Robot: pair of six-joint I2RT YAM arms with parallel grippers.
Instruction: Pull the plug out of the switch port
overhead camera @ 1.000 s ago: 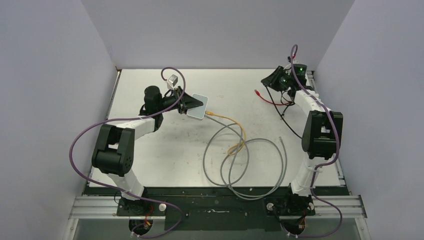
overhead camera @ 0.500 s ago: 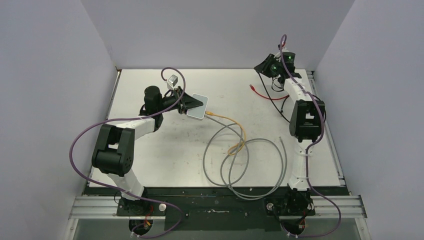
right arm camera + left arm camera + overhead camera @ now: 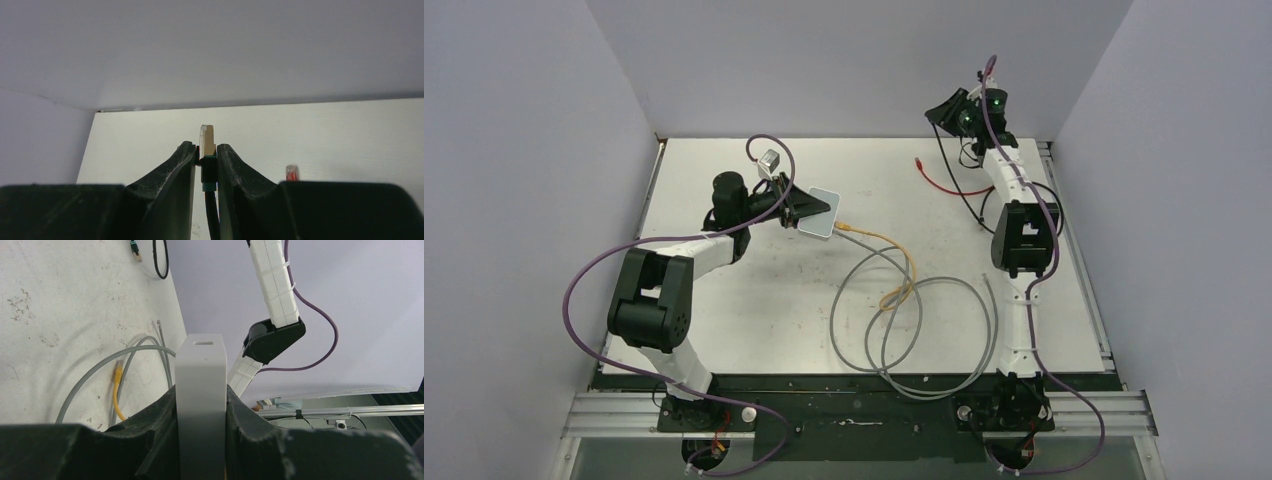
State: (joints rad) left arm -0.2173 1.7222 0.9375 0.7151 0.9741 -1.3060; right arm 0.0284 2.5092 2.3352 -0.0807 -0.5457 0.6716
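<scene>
Where the left gripper [image 3: 808,210] clamps it by its two broad faces, the switch [image 3: 823,212] sits tilted over the far-left part of the table [image 3: 754,300], a little left of centre. In the left wrist view it stands edge-on between the black fingers [image 3: 150,425], pinched tight on both sides. Its narrow grey end face carries one small slot-shaped mark, and no lettering can be read on it. A yellow cable [image 3: 894,245] shows by the switch's near-right edge; whether it touches the switch, or its end sits in a socket, cannot be told. It then crosses the loops of a grey cable [image 3: 944,285] lying mid-table. The right gripper [image 3: 947,109] is raised above the far-right corner, well apart from the switch. Its fingers are drawn in almost fully on the plug [image 3: 207,136], whose clear tip pokes out past them, with a dark green boot and a black cable [image 3: 969,195] trailing down behind it. A red cable [image 3: 944,182] lies on the table nearby.
</scene>
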